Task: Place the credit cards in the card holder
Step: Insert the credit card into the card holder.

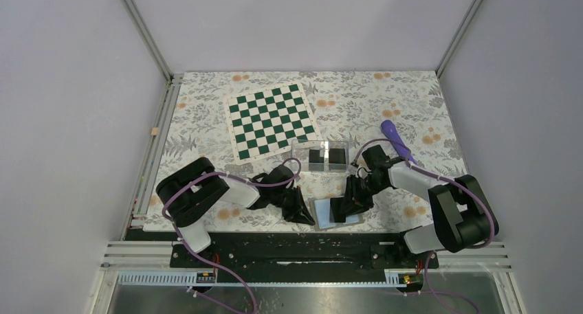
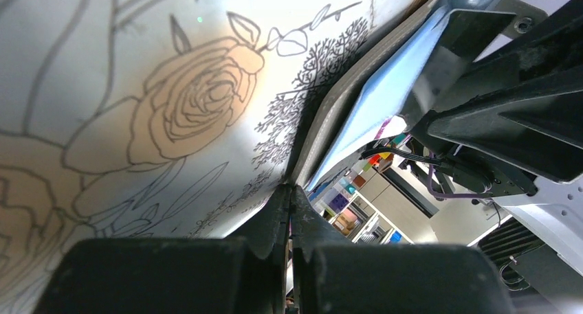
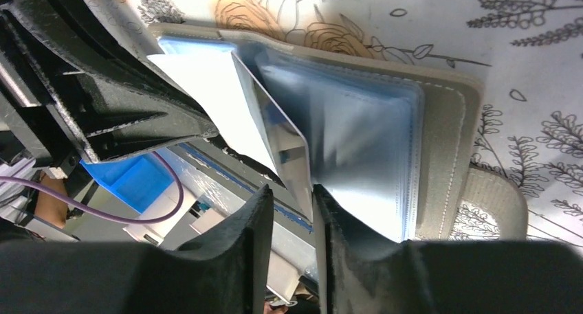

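The clear box stands mid-table with two black credit cards (image 1: 316, 157) lying flat inside it. In front of it lies the open taupe wallet (image 1: 322, 214) with its light-blue inside (image 3: 357, 135). My left gripper (image 1: 304, 216) is shut, its tips (image 2: 289, 189) resting at the wallet's left edge (image 2: 323, 121) with nothing seen between them. My right gripper (image 1: 350, 203) is over the wallet's right half. Its jaws (image 3: 292, 190) stand apart, and a thin glossy leaf (image 3: 275, 132), either a card or a sleeve, rises from the wallet with its edge between them.
A green-and-white chessboard mat (image 1: 273, 120) lies behind the clear box on the floral cloth (image 1: 412, 101). A purple tool (image 1: 395, 139) lies to the right of the box. The two grippers are close together over the wallet, and the right one (image 2: 495, 87) fills the left wrist view's right side.
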Robot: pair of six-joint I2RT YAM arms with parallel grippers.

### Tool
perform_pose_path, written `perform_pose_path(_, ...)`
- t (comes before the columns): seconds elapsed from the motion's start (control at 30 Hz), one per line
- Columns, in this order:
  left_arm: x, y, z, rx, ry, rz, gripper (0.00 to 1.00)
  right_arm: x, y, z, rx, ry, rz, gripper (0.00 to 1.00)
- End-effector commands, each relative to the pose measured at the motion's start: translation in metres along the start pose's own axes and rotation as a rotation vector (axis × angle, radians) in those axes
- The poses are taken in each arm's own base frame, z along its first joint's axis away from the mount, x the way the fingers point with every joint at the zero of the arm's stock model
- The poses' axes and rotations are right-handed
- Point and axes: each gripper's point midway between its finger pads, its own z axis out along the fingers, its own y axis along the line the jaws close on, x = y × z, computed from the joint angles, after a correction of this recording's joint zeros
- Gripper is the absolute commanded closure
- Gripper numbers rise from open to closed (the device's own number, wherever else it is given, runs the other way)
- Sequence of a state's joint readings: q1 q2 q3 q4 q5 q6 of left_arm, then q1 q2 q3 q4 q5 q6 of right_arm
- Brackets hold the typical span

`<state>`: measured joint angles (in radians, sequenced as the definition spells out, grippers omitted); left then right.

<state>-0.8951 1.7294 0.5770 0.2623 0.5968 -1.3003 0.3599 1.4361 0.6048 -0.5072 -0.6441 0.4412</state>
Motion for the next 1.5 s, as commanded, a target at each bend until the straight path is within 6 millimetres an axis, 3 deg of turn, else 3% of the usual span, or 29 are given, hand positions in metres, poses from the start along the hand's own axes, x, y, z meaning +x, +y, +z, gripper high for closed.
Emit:
perform_pose_path(0.0,-0.007,0.033,0.006,-0.123,-0.042,-0.013,1.00,-0.006,0.014,-0.008,-0.040,-0.047,-0.053,0.72)
perform_pose_path(0.13,-0.007,0.035,0.007,-0.130,-0.039,-0.013,1.00,-0.002,0.017,-0.006,-0.076,-0.039,-0.049,0.94)
perform_pose_path(0.2,-0.008,0.035,0.008,-0.130,-0.039,-0.010,1.00,0.000,0.014,-0.003,-0.072,-0.025,-0.049,1.00)
perform_pose_path(0.93,-0.009,0.040,0.006,-0.188,-0.036,0.030,1.00,0.023,0.007,-0.012,-0.004,0.096,0.010,1.00)
perform_pose_path(1.47,-0.014,0.046,0.000,-0.309,-0.002,0.128,1.00,0.018,0.019,-0.009,-0.071,0.124,0.013,1.00)
